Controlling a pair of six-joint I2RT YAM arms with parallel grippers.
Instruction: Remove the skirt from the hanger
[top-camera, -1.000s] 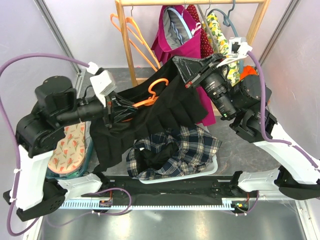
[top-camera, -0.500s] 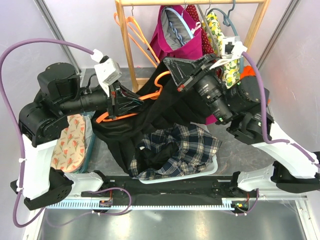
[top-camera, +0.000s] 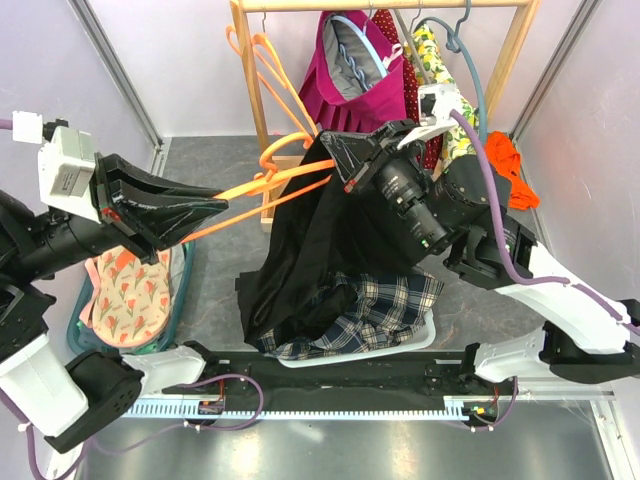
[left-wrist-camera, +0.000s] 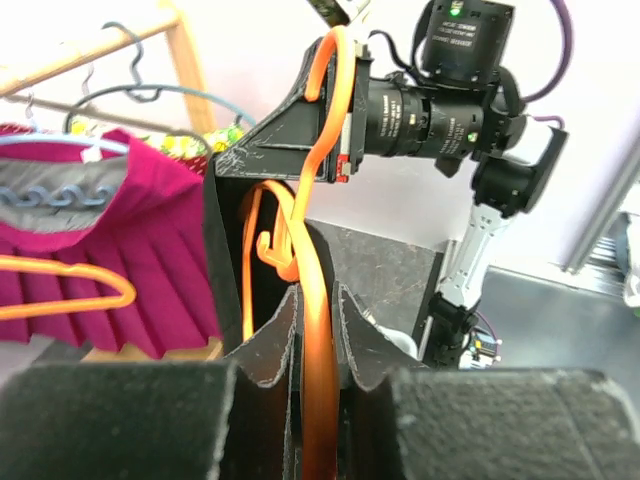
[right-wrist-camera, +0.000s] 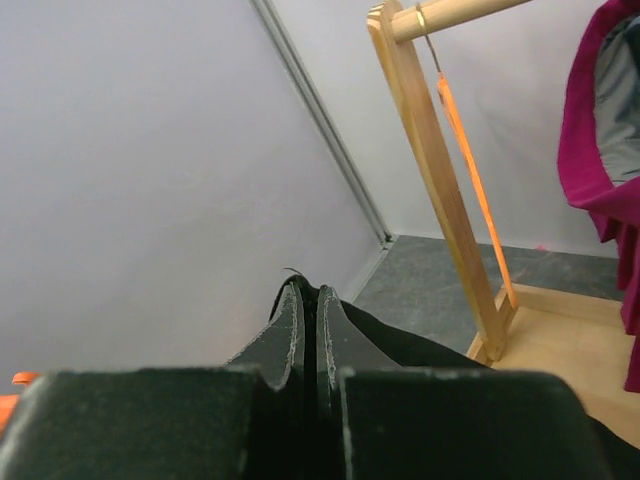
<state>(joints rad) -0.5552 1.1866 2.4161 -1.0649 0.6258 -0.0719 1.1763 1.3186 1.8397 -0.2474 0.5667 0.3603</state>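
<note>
Since a second earlier, the left arm had swung far out to the left, dragging the orange hanger (top-camera: 262, 187) sideways away from the black skirt (top-camera: 305, 250). A wooden clothes rack (top-camera: 252, 90) stood behind the arms. The skirt hung from the raised right arm, its lower part draped into a white basket (top-camera: 425, 340) over a plaid garment (top-camera: 390, 300). The hanger stretched between the arms, its far end touching the skirt's top. The left gripper (top-camera: 220, 205) pinched the hanger. The right gripper (top-camera: 330, 155) was pressed together on the skirt's top edge.

Pale walls (top-camera: 180, 60); wooden rack (top-camera: 252, 90)
</note>
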